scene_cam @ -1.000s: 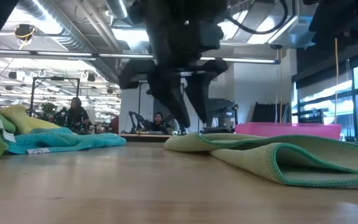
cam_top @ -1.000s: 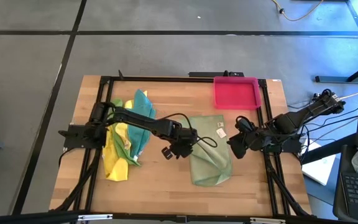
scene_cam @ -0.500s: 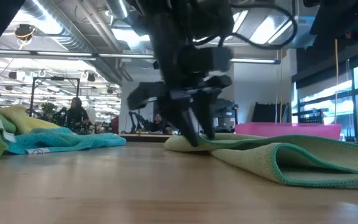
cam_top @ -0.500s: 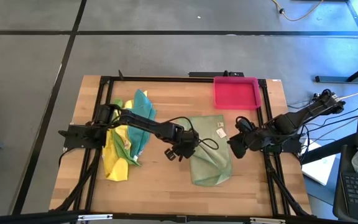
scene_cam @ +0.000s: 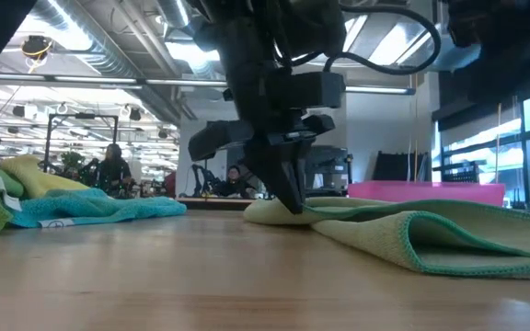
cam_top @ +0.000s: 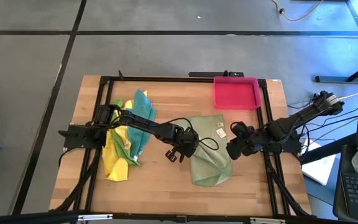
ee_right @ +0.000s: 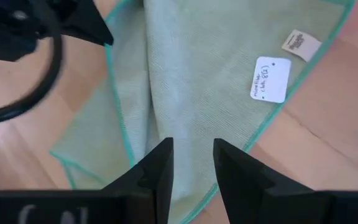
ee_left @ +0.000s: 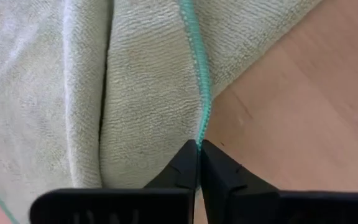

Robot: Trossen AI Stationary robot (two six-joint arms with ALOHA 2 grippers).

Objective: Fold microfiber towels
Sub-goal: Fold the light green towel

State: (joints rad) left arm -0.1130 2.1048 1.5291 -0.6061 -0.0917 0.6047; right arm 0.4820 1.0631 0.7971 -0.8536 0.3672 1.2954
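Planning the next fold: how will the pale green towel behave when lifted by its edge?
Probably floppy: the pale green towel already lies in soft folds. Likely light, being thin. The left gripper is shut on its teal-stitched edge, so the rest should drape and drag.

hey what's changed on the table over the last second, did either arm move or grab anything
The left gripper came down onto the near-left edge of the pale olive towel and its fingers closed on that edge. The right gripper shifted slightly toward the towel, fingers apart, holding nothing. The pile of yellow, green and teal towels and the pink tray stayed put.
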